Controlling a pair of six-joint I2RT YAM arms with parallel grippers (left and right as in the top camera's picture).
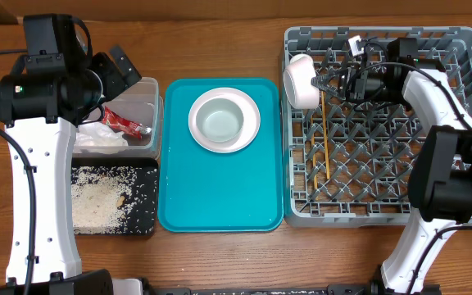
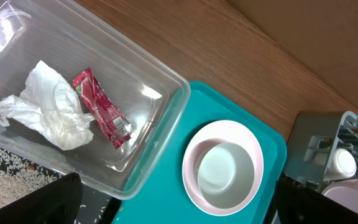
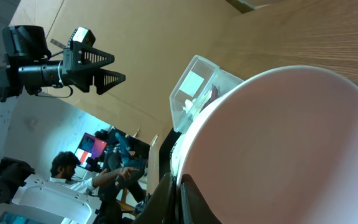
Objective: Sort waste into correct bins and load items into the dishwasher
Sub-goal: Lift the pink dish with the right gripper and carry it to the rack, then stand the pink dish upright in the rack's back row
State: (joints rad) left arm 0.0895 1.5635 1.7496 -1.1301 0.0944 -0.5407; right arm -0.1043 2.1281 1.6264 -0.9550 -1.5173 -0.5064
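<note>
The clear bin [image 1: 148, 146] holds the red wrapper [image 2: 101, 107] and the crumpled white napkin [image 2: 51, 112]. In front of it, the black bin [image 1: 147, 215] carries rice grains [image 1: 97, 201]. My left gripper [image 1: 128, 72] hangs open over the clear bin's far side, its fingers [image 2: 53, 200] spread wide with nothing between them. A pink-white plate [image 1: 252, 123] with the grey-green bowl [image 1: 221, 121] in it sits on the teal tray. My right gripper [image 1: 326, 82] is shut on the rim of the pale pink bowl [image 3: 291, 143], held on edge in the dishwasher's [image 1: 383, 184] far left corner. Chopsticks [image 1: 324, 139] lie in the rack, and a white cup [image 2: 343, 163] stands there.
The teal tray [image 1: 220, 197] lies between the bins and the rack. Bare wooden table runs along the far side and the front edge. The right arm reaches across the rack's far half.
</note>
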